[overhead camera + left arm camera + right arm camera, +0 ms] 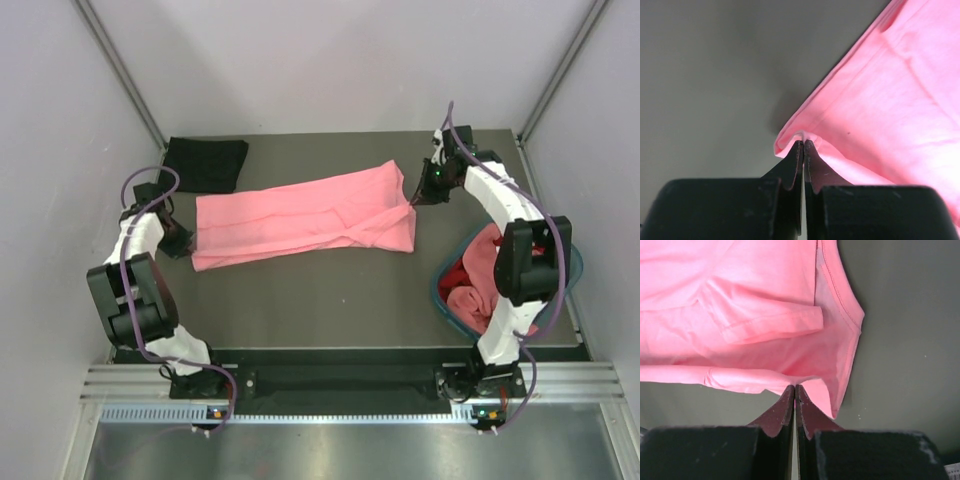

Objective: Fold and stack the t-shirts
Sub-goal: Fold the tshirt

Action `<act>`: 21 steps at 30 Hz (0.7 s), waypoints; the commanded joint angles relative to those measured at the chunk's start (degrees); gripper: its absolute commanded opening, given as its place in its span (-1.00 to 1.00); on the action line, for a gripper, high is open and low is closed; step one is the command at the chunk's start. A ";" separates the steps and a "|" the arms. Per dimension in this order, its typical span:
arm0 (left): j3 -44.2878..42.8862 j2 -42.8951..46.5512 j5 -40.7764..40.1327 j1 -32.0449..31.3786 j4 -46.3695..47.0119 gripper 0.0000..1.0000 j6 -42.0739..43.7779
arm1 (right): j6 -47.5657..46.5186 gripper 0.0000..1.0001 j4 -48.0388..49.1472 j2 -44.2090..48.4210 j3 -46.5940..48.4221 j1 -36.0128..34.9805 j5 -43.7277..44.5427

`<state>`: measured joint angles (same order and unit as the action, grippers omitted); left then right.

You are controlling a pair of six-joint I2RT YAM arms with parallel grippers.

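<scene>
A salmon pink t-shirt (pixel 300 218) lies folded lengthwise into a long band across the middle of the table. My left gripper (pixel 185 243) is shut on its left end, pinching a corner of the pink cloth (pixel 880 100). My right gripper (pixel 412 203) is shut on the shirt's right end; a sleeve and hem of the shirt (pixel 765 315) lie just beyond the fingertips. A black t-shirt (pixel 207 162) lies folded at the back left. A red t-shirt (pixel 465 298) sits in the basket with more pink cloth (pixel 490 255).
A round teal basket (pixel 442 300) stands at the right, under my right arm's elbow. Grey walls close the table on the left, back and right. The dark tabletop (pixel 330 300) runs to the front edge.
</scene>
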<state>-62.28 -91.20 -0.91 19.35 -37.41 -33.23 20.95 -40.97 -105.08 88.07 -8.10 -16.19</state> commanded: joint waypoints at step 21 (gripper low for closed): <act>-16.28 -10.75 0.20 -1.51 -0.91 -1.00 2.73 | 0.85 -1.00 0.89 -9.53 14.76 0.80 -1.39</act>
<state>-75.11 -101.03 -0.64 18.15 -38.52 -31.44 21.26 -41.36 -114.10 99.31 -8.08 -17.34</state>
